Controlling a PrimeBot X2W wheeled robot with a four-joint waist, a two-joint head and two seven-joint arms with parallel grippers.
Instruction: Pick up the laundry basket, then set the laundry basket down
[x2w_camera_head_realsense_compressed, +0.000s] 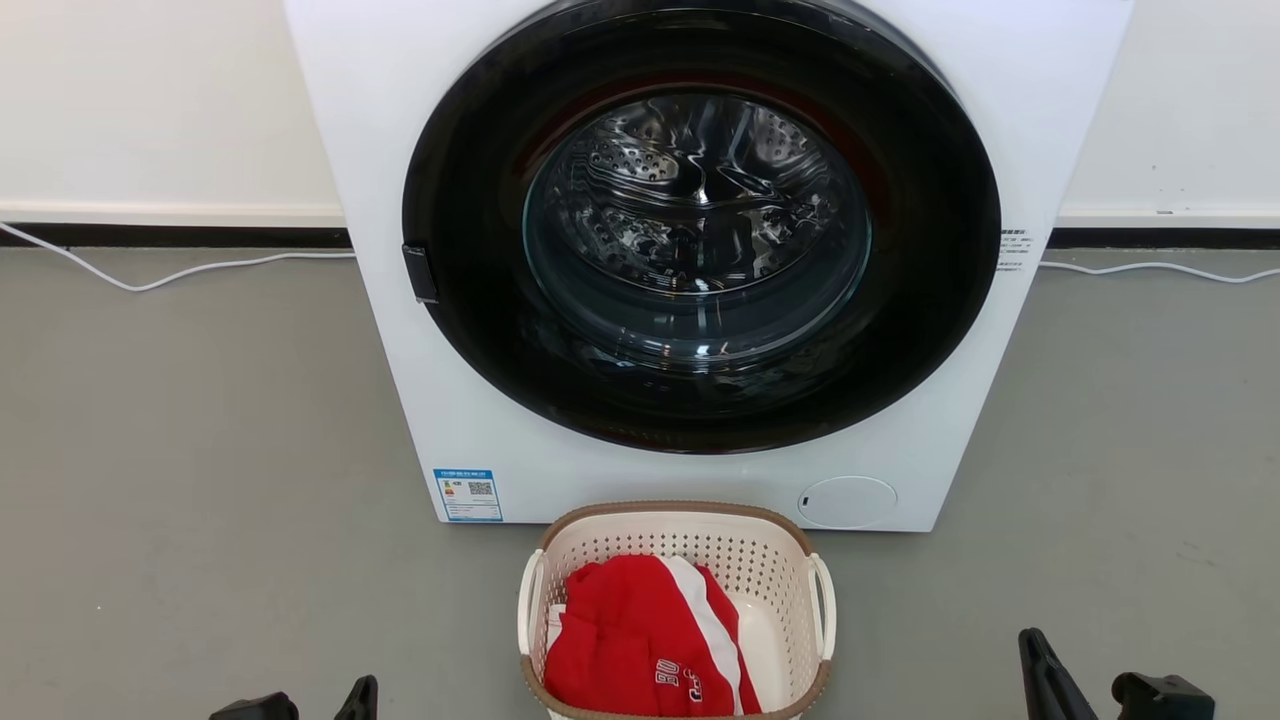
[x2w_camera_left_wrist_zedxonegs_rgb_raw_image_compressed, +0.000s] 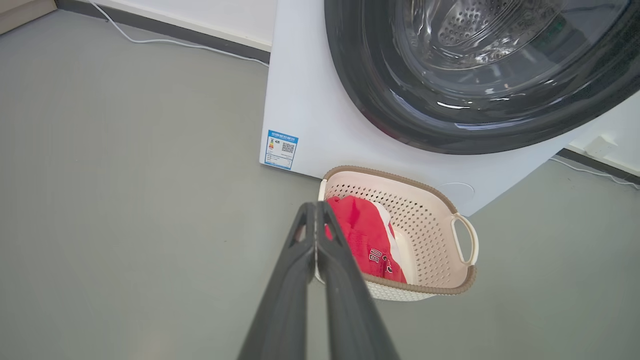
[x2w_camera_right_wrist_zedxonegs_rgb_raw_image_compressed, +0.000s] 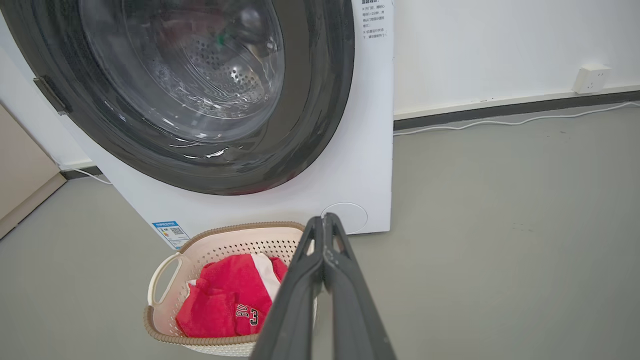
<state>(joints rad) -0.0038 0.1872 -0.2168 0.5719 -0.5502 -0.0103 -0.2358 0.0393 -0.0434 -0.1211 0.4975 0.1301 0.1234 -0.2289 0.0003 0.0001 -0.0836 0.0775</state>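
Head view: the laundry basket (x2w_camera_head_realsense_compressed: 742, 560) stands on the grey floor (x2w_camera_head_realsense_compressed: 200, 450) just in front of the washing machine (x2w_camera_head_realsense_compressed: 700, 480). A red garment with a white stripe (x2w_camera_head_realsense_compressed: 620, 640) is bunched inside, and open floor lies either side.

Left wrist view: my left tool (x2w_camera_left_wrist_zedxonegs_rgb_raw_image_compressed: 316, 207) is clenched and empty, near the basket's rim.

Right wrist view: my right tool (x2w_camera_right_wrist_zedxonegs_rgb_raw_image_compressed: 324, 221) is clenched on nothing beside the basket. A white cable (x2w_camera_right_wrist_zedxonegs_rgb_raw_image_compressed: 500, 121) runs along the wall.

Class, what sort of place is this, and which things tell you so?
Probably a laundry corner: a front-loading washing machine stands against the wall, and a laundry basket holding a red garment sits on the grey floor before it.
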